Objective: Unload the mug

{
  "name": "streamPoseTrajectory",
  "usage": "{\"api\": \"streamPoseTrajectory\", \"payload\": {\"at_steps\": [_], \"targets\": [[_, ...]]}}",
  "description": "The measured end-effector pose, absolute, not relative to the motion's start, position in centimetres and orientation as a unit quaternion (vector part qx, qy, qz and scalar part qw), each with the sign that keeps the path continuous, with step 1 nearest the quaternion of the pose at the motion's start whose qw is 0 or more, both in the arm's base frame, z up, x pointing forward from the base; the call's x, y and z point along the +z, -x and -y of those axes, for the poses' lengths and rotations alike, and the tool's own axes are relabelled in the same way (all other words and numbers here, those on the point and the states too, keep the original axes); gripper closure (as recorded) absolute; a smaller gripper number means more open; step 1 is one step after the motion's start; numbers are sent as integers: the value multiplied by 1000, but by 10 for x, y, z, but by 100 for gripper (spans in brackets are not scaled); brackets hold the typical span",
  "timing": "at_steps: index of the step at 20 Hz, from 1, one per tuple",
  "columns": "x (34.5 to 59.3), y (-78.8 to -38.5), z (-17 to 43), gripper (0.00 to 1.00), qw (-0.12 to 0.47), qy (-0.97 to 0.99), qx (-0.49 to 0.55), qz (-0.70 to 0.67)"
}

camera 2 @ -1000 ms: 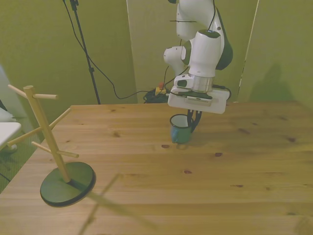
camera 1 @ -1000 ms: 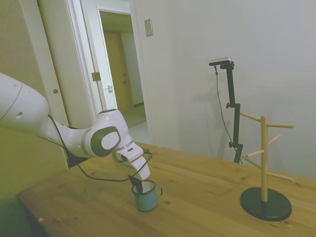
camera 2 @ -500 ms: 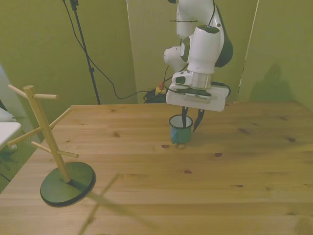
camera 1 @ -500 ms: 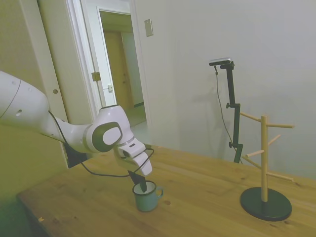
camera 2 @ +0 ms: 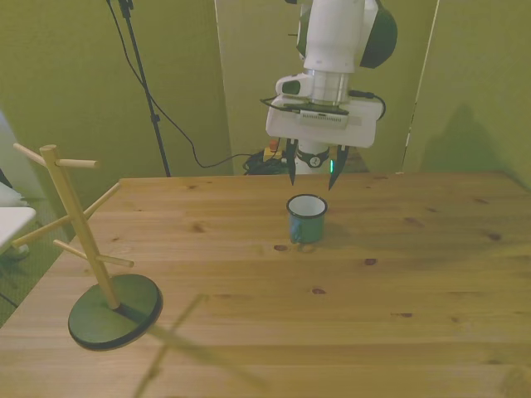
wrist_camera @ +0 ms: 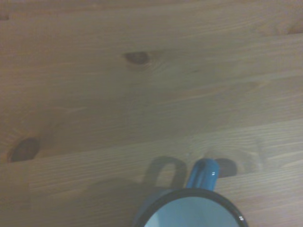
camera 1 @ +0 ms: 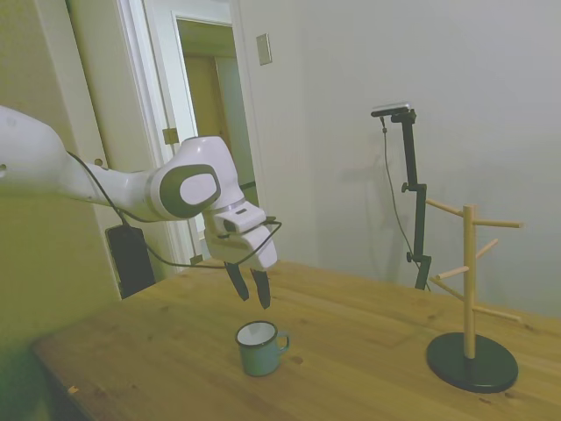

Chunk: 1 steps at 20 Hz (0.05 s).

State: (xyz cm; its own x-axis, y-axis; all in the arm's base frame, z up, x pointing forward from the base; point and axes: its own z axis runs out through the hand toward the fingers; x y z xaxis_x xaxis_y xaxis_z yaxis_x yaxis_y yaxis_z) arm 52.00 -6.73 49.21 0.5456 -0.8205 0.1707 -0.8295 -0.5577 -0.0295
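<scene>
The mug [camera 1: 261, 346] is standing upright on the wooden table [camera 1: 368, 351], near its middle, with the white inside showing. The gripper [camera 2: 311, 174] is hanging in the air above the mug and is not touching it; its two fingers are standing apart and are holding nothing. The wooden mug tree [camera 2: 87, 249] is standing well apart, at the front view's left.

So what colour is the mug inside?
White inside the mug, clearest in the front view.
</scene>
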Motion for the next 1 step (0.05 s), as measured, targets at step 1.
{"api": "streamPoseTrajectory", "payload": {"at_steps": [1], "targets": [[501,-520,72,0,25,-879,81,470]]}}
